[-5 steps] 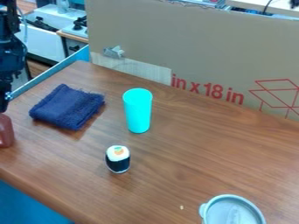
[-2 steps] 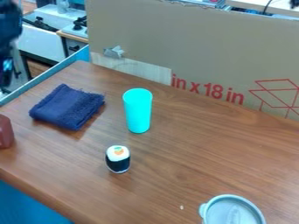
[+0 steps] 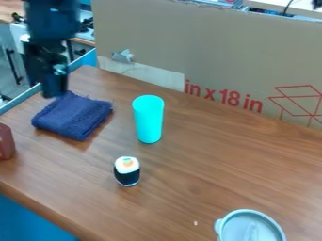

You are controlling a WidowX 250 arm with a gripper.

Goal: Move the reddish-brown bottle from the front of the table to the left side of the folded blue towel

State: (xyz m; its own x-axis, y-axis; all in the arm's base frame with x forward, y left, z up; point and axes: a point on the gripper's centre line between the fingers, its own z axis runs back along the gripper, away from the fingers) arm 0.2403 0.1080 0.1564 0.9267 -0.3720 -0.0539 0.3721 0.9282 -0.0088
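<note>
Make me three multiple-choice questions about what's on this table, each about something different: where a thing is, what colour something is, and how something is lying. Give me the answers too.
1. Where is the sushi roll?
A) Inside the tall cup
B) On the table, nearer the viewer than the cup
C) Stuck to the cardboard

2. What colour is the cup?
A) Turquoise
B) Yellow
C) Red

3. How is the cloth lying?
A) Spread over the whole table
B) Stuffed into the cup
C) Folded into a thick pad

Answers:
1. B: the roll stands on the wood, lower in the picture than the foot of the cup.
2. A: the whole outside of the cup is bright blue-green.
3. C: the cloth lies on the table in a compact, layered, four-sided shape.
</note>
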